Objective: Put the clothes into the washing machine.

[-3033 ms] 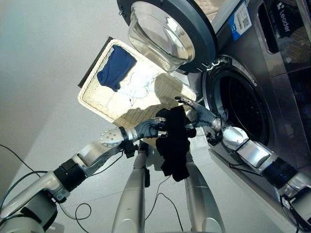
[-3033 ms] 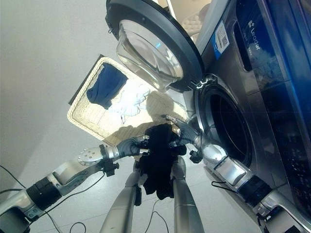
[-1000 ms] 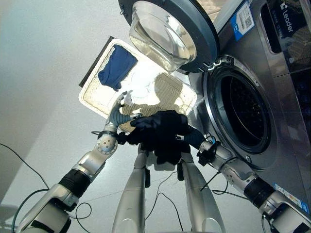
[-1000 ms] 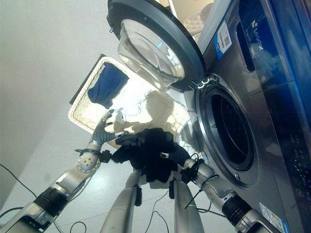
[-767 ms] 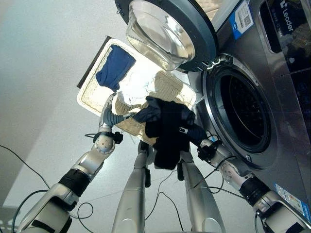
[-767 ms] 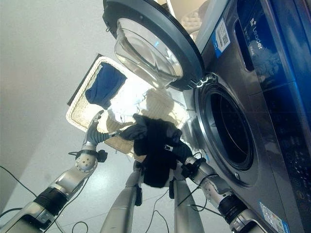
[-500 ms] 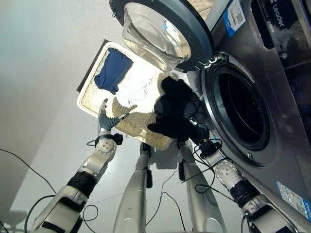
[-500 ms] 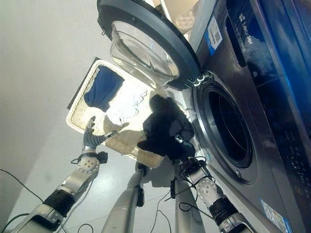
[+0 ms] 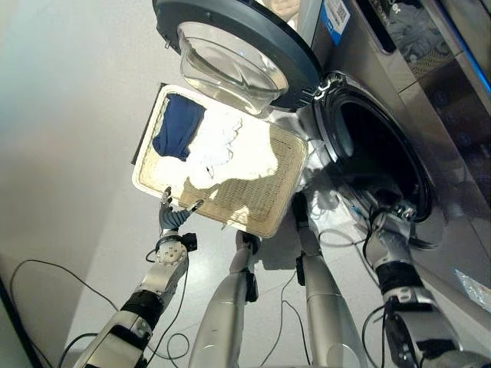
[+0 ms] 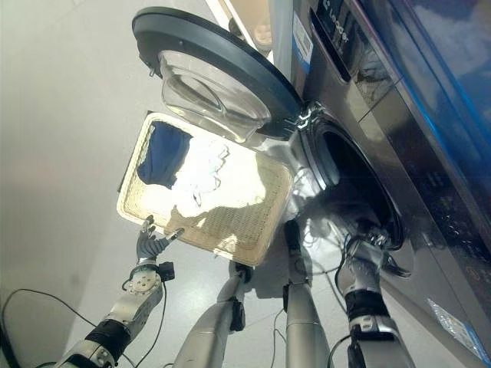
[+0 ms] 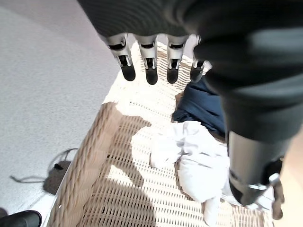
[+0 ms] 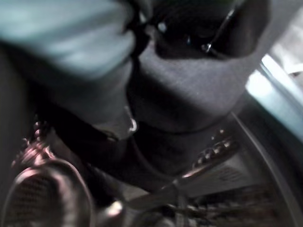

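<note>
Our left hand [image 9: 170, 215] hovers with straight, spread fingers over the woven wicker basket [image 9: 284, 184], where navy cloth [image 9: 178, 126] and crumpled white cloth [image 11: 194, 163] lie. Our right hand reaches into the round drum [image 9: 376, 157]; dark fabric [image 12: 189, 94] seems to cover its fingers, so we cannot tell its grip.

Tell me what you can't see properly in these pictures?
- Right hand: in the eye views it goes inside the washing machine drum opening, so its fingers are hidden.
- Black garment: the right wrist view shows dark cloth close up; whether it is let go is unclear.
- Blue garment: in the left wrist view the left hand covers part of it in the basket.
</note>
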{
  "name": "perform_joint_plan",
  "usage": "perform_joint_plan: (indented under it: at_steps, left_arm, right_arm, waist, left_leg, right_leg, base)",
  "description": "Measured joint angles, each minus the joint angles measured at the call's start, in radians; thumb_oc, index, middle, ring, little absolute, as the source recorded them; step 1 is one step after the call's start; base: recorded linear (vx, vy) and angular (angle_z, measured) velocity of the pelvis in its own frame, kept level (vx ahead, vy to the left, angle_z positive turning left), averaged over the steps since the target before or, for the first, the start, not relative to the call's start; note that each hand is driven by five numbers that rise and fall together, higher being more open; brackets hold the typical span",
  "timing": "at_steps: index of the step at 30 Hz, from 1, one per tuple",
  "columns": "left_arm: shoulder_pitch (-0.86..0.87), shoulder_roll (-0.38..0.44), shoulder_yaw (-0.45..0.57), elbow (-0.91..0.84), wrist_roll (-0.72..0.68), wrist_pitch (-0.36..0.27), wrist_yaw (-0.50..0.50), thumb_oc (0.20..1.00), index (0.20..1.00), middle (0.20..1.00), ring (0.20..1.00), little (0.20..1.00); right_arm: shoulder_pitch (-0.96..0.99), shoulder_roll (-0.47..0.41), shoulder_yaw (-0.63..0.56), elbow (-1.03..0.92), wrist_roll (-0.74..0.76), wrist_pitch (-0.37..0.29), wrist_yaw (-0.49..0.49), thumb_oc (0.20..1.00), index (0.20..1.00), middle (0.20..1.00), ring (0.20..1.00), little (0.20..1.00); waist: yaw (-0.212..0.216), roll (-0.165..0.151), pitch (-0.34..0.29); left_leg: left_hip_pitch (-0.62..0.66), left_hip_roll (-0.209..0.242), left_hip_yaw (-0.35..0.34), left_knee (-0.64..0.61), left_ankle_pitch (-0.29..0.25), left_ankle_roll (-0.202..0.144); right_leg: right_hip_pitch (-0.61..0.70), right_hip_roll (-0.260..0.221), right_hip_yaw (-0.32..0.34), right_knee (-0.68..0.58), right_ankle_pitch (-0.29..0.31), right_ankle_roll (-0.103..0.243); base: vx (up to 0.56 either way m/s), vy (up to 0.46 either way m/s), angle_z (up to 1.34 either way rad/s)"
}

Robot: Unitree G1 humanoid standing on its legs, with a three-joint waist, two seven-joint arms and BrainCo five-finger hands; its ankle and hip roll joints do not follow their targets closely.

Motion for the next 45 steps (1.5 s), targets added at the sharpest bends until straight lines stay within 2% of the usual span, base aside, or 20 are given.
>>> perform_joint_plan:
  at_steps: [2,4,6,8,9,11,14,19,20,22,25,26,29,32,35,36,38,41,45]
  left_arm:
    - [0.002,0.013,-0.017,-0.002,-0.01,-0.002,-0.022,1.0,1.0,1.0,1.0,1.0]
    - [0.001,0.019,-0.036,-0.007,-0.01,-0.002,-0.035,1.0,1.0,1.0,1.0,1.0]
    - [0.011,0.042,-0.078,-0.047,-0.025,0.002,-0.062,1.0,1.0,1.0,1.0,1.0]
    - [0.029,0.063,-0.089,-0.079,-0.037,0.015,-0.078,1.0,1.0,1.0,1.0,1.0]
    - [0.029,0.069,-0.095,-0.079,-0.037,0.019,-0.083,1.0,1.0,1.0,1.0,1.0]
    - [0.029,0.078,-0.105,-0.086,-0.036,0.047,-0.095,1.0,1.0,1.0,1.0,1.0]
    - [0.03,0.077,-0.112,-0.09,-0.036,0.067,-0.108,1.0,1.0,1.0,1.0,1.0]
    - [0.03,0.075,-0.114,-0.098,-0.029,0.068,-0.113,1.0,1.0,1.0,1.0,1.0]
    - [0.03,0.075,-0.117,-0.106,-0.029,0.068,-0.113,1.0,1.0,1.0,1.0,1.0]
    - [0.029,0.074,-0.123,-0.119,-0.028,0.068,-0.113,1.0,1.0,1.0,1.0,1.0]
    - [0.028,0.068,-0.126,-0.126,-0.024,0.068,-0.084,1.0,1.0,1.0,1.0,1.0]
    - [0.027,0.068,-0.122,-0.132,-0.007,0.067,-0.069,1.0,1.0,1.0,1.0,1.0]
    - [0.025,0.067,-0.121,-0.142,0.014,0.065,-0.045,1.0,1.0,1.0,1.0,1.0]
    - [0.019,0.067,-0.114,-0.144,0.025,0.061,-0.008,1.0,1.0,1.0,1.0,1.0]
    - [0.012,0.067,-0.11,-0.146,0.082,0.048,0.039,1.0,1.0,1.0,1.0,1.0]
    - [0.005,0.068,-0.101,-0.155,0.13,0.035,0.096,1.0,1.0,1.0,1.0,1.0]
    - [-0.008,0.07,-0.076,-0.162,0.173,0.025,0.149,1.0,1.0,1.0,1.0,1.0]
    - [-0.056,0.086,-0.053,-0.164,0.248,0.022,0.236,1.0,1.0,1.0,1.0,1.0]
    - [-0.134,0.094,-0.033,-0.143,0.311,0.035,0.313,1.0,1.0,1.0,1.0,1.0]
  right_arm:
    - [-0.041,-0.014,-0.01,0.028,-0.006,-0.077,-0.081,0.2,0.2,0.2,0.2,0.2]
    - [-0.07,-0.023,-0.025,0.043,-0.004,-0.119,-0.117,0.2,0.2,0.2,0.2,0.2]
    - [-0.093,-0.028,-0.077,0.041,0.028,-0.163,-0.098,0.2,0.2,0.2,0.2,0.2]
    - [-0.096,-0.019,-0.109,0.01,0.028,-0.166,-0.063,0.2,0.2,0.2,0.2,0.2]
    - [-0.095,-0.019,-0.111,0.003,0.028,-0.168,-0.047,1.0,1.0,1.0,1.0,1.0]
    - [-0.094,-0.018,-0.108,-0.005,0.028,-0.157,0.049,1.0,1.0,1.0,1.0,1.0]
    - [-0.09,-0.019,-0.104,-0.009,0.028,-0.082,0.17,1.0,1.0,1.0,1.0,1.0]
    - [-0.067,-0.01,-0.094,-0.032,0.028,0.015,0.224,1.0,1.0,1.0,1.0,1.0]
    - [-0.064,-0.025,-0.075,-0.008,0.028,0.058,0.244,1.0,1.0,1.0,1.0,1.0]
    - [-0.063,-0.044,-0.065,0.023,0.028,0.088,0.271,1.0,1.0,1.0,1.0,1.0]
    - [-0.063,-0.068,-0.024,0.088,0.028,0.183,0.377,1.0,1.0,1.0,1.0,1.0]
    - [-0.053,-0.072,-0.01,0.09,0.028,0.239,0.434,1.0,1.0,1.0,1.0,1.0]
    - [-0.028,-0.065,0.023,0.091,0.028,0.323,0.521,1.0,1.0,1.0,1.0,1.0]
    - [-0.015,-0.062,0.05,0.116,0.028,0.369,0.564,1.0,1.0,1.0,1.0,1.0]
    - [-0.01,-0.061,0.05,0.152,0.028,0.363,0.573,1.0,1.0,1.0,1.0,1.0]
    - [0.005,-0.055,0.049,0.152,0.028,0.344,0.573,1.0,1.0,1.0,1.0,1.0]
    - [0.01,-0.037,0.047,0.151,0.028,0.323,0.573,1.0,1.0,1.0,1.0,1.0]
    - [0.029,0.03,0.018,0.08,0.028,0.302,0.57,1.0,1.0,1.0,1.0,1.0]
    - [0.043,0.071,0.047,0.078,0.028,0.301,0.542,1.0,1.0,1.0,1.0,1.0]
  waist:
    - [0.012,0.002,-0.001]
    - [0.018,0.002,-0.001]
    - [0.036,0.003,-0.002]
    - [0.039,0.005,-0.003]
    - [0.041,0.005,-0.003]
    - [0.042,0.005,-0.003]
    - [0.036,0.005,-0.003]
    - [0.035,0.004,-0.003]
    - [0.033,0.004,-0.003]
    - [0.033,0.004,-0.003]
    - [0.03,0.004,-0.003]
    - [0.03,0.004,-0.003]
    - [0.032,0.004,-0.003]
    - [0.032,0.004,-0.002]
    - [0.032,0.003,-0.002]
    - [0.032,0.002,-0.001]
    - [0.031,0.002,-0.001]
    - [0.027,-0.001,0.0]
    - [-0.002,-0.005,0.003]
  left_leg:
    - [0.004,-0.007,0.009,0.0,-0.001,0.003]
    - [0.004,-0.013,0.011,0.0,0.002,0.008]
    - [0.003,-0.019,0.013,0.0,0.004,0.013]
    - [-0.009,-0.023,0.014,0.0,0.006,0.015]
    - [-0.014,-0.025,0.016,0.0,0.006,0.016]
    - [-0.022,-0.032,0.019,0.0,0.01,0.021]
    - [-0.023,-0.031,0.021,0.0,0.01,0.022]
    - [-0.027,-0.028,0.01,0.005,0.01,0.021]
    - [-0.029,-0.027,0.006,0.006,0.01,0.021]
    - [-0.03,-0.026,0.003,0.006,0.01,0.021]
    - [-0.033,-0.024,0.003,0.01,0.01,0.021]
    - [-0.039,-0.022,0.001,0.014,0.009,0.02]
    - [-0.044,-0.02,-0.007,0.016,0.007,0.017]
    - [-0.051,-0.019,-0.019,0.016,0.006,0.015]
    - [-0.058,-0.017,-0.022,0.018,0.006,0.015]
    - [-0.06,-0.018,-0.023,0.018,0.006,0.016]
    - [-0.06,-0.018,-0.024,0.018,0.006,0.016]
    - [-0.061,-0.018,-0.023,0.018,0.005,0.014]
    - [-0.062,-0.019,-0.02,0.019,0.004,0.015]
  right_leg:
    - [0.001,-0.005,0.009,-0.002,0.004,0.004]
    - [0.002,-0.012,0.011,-0.004,0.008,0.01]
    - [0.0,-0.02,0.014,-0.006,0.01,0.015]
    - [-0.011,-0.027,0.017,-0.005,0.013,0.02]
    - [-0.016,-0.028,0.02,-0.005,0.014,0.022]
    - [-0.025,-0.032,0.024,-0.005,0.018,0.026]
    - [-0.027,-0.034,0.026,-0.005,0.02,0.027]
    - [-0.026,-0.03,0.019,-0.003,0.021,0.026]
    - [-0.025,-0.03,0.009,-0.003,0.02,0.025]
    - [-0.024,-0.03,0.004,-0.003,0.02,0.025]
    - [-0.025,-0.034,-0.007,-0.003,0.02,0.025]
    - [-0.029,-0.037,-0.023,-0.003,0.02,0.025]
    - [-0.031,-0.036,-0.035,-0.004,0.02,0.024]
    - [-0.031,-0.034,-0.048,-0.005,0.018,0.023]
    - [-0.031,-0.034,-0.051,-0.015,0.022,0.018]
    - [-0.031,-0.034,-0.053,-0.02,0.025,0.015]
    - [-0.031,-0.034,-0.054,-0.02,0.026,0.014]
    - [-0.031,-0.032,-0.054,-0.022,0.026,0.014]
    - [-0.032,-0.032,-0.05,-0.023,0.025,0.014]
  base:
    - [0.06,0.023,-0.08]
    - [0.05,0.001,0.01]
    - [0.04,-0.028,0.02]
    - [0.03,-0.028,0.01]
    - [0.05,-0.027,-0.02]
    - [0.03,-0.032,-0.02]
    - [0.03,-0.082,-0.01]
    - [0.02,-0.083,0.02]
    - [0.01,-0.042,0.12]
    - [0.01,-0.043,0.08]
    - [0.0,-0.042,0.01]
    - [-0.01,-0.053,0.03]
    - [-0.02,-0.055,0.05]
    - [-0.02,-0.05,0.07]
    - [-0.01,-0.026,0.04]
    - [0.0,0.0,0.0]
    - [0.0,0.0,0.0]
    - [-0.01,0.018,0.0]
    - [-0.01,0.062,-0.01]
